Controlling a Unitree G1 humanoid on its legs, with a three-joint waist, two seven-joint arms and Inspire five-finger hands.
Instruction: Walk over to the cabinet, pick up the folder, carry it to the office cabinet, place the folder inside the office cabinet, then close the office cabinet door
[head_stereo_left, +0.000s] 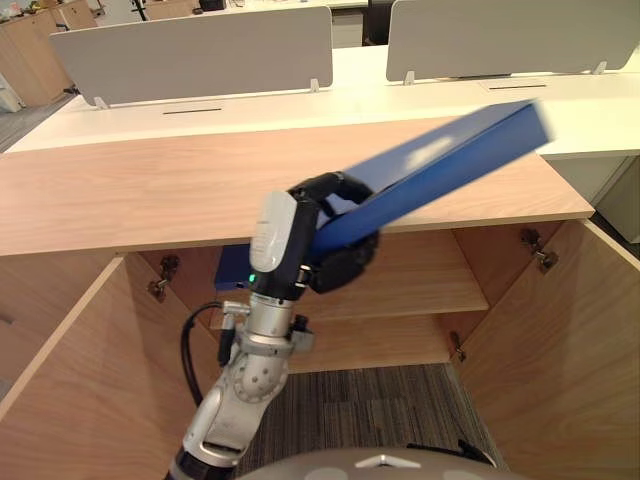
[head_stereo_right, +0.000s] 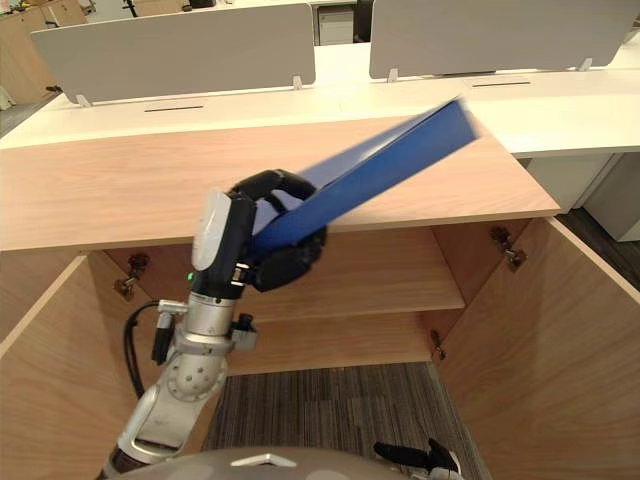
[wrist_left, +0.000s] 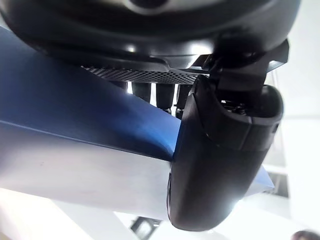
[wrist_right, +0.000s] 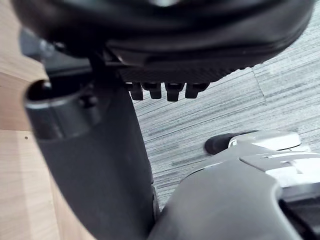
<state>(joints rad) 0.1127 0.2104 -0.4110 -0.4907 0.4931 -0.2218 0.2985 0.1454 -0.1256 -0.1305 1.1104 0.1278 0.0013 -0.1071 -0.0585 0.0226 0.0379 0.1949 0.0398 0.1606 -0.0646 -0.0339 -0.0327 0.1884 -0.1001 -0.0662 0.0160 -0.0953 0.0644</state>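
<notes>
Now the left hand (head_stereo_left: 335, 268) grips the blue folder (head_stereo_left: 450, 160) by its low end in curled fingers, slanting it toward 2 o'clock above the open cabinet (head_stereo_left: 400, 290), so its raised corner could strike the cabinet top (head_stereo_left: 150, 200) going in.

— What does the folder (head_stereo_left: 450, 150) look like?
— Blue, flat and stiff, gripped at its lower end by the left hand (head_stereo_left: 345, 262).
— Its pose?
— Tilted, rising to the right above the front edge of the office cabinet (head_stereo_left: 150, 190).
— And the cabinet?
— Light wood, both doors swung open, a shelf inside.
</notes>
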